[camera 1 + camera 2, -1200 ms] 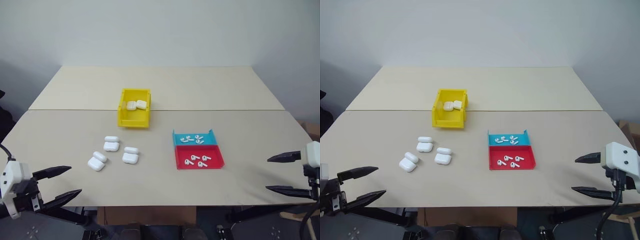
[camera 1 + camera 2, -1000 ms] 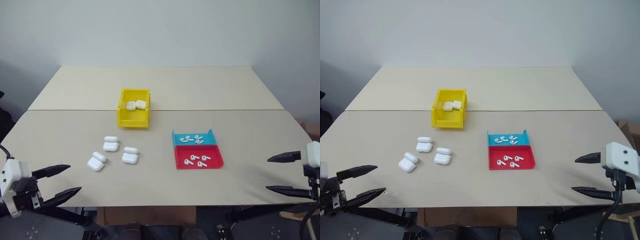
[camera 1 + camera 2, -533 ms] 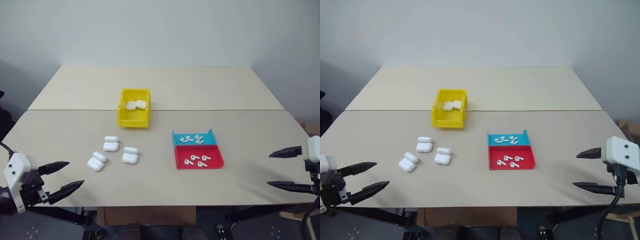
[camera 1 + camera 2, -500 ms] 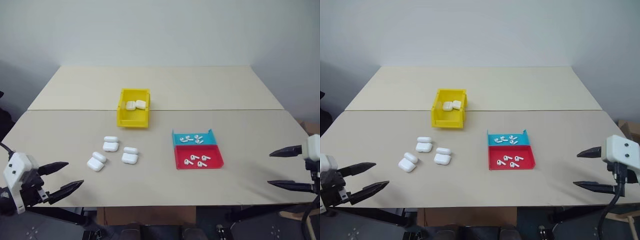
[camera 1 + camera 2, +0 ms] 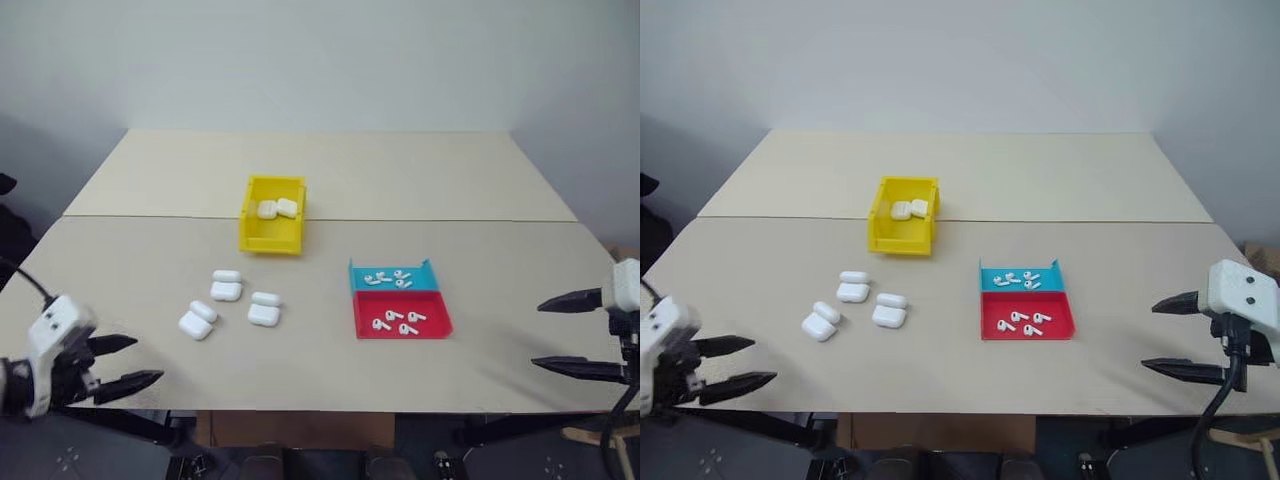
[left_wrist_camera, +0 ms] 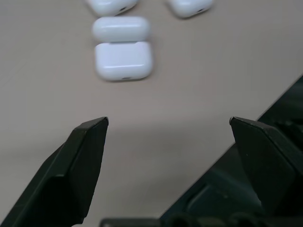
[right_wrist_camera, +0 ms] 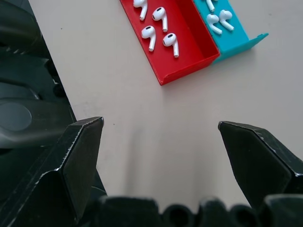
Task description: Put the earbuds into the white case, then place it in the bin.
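Left wrist view: white case [image 6: 123,60] beyond left gripper [image 6: 168,124].

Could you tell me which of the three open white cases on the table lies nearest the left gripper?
The case at the left of the group, set at a slant; the other two lie farther from the left gripper.

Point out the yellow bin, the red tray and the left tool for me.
yellow bin [image 5: 269,241]: left eye view, near outer wall.
red tray [image 5: 402,330]: left eye view, near rim.
left tool [image 5: 128,364]: left eye view, midway between its open fingertips.

Lab: bare tables [image 5: 330,180], blank wall [image 5: 320,60]
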Motion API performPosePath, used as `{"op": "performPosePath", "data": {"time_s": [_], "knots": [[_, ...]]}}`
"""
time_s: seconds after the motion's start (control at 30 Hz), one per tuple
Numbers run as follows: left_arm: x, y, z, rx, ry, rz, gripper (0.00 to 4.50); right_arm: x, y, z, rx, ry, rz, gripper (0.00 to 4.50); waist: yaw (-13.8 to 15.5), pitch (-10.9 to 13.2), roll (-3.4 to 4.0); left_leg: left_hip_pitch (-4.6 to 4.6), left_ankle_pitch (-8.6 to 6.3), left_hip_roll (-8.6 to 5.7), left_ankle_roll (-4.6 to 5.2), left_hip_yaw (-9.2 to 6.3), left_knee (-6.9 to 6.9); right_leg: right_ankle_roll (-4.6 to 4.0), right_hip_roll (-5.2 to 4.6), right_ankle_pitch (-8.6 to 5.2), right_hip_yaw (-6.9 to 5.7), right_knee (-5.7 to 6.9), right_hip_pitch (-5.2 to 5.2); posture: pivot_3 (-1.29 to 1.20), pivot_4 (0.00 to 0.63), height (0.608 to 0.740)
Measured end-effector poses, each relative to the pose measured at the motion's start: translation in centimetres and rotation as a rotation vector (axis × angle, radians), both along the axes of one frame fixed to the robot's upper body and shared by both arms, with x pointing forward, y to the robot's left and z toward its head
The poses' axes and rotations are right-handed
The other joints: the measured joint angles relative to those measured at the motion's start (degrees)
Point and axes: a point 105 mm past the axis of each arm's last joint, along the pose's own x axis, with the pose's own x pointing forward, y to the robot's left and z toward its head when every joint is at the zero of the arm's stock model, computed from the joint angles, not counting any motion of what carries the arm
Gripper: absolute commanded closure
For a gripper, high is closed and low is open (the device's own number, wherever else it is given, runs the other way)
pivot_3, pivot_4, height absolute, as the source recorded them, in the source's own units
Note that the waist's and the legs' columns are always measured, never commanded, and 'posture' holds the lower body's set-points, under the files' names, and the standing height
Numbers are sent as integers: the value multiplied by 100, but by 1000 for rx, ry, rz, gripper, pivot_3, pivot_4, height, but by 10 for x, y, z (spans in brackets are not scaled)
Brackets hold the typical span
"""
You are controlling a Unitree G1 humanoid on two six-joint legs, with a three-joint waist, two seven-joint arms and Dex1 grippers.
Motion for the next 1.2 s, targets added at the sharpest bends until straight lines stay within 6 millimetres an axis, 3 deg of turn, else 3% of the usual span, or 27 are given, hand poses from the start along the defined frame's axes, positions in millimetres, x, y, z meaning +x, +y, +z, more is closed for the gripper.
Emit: {"op": "performPosePath", "data": {"time_s": [0.17, 0.37, 0.67, 1.03, 1.2], "knots": [[20, -11, 2, 148, 119, 2, 24, -12, -2, -3, -1, 2, -57, 0, 13, 4, -11, -21, 0, -1, 0, 0, 0, 7, 0, 2, 4, -1, -18, 0, 150, 740], [43, -42, 29, 214, 125, -25, 24, -20, 2, -11, 5, -2, -88, 0, -31, 7, -15, -14, 0, -2, 0, -2, -2, 7, 5, 2, 7, 11, -16, 0, 150, 740], [50, -51, 32, 246, 269, 46, 24, -22, 2, -18, 16, 8, -130, 0, -110, 12, -23, -16, 2, -3, -1, -4, -1, 8, 11, 2, 11, 13, -17, 0, 150, 740], [69, -48, 0, 268, 359, 53, 24, -13, 1, -19, 23, 0, -140, 0, -82, 13, -27, -19, 3, -6, -1, -5, 1, 8, 9, 2, 10, 14, -17, 0, 150, 740], [78, -53, -3, 272, 360, 25, 24, -18, -1, -26, 31, 26, -160, 0, -60, 15, -30, -22, 3, -6, -2, -6, 3, 9, 9, 2, 9, 13, -18, 0, 150, 740]]}}
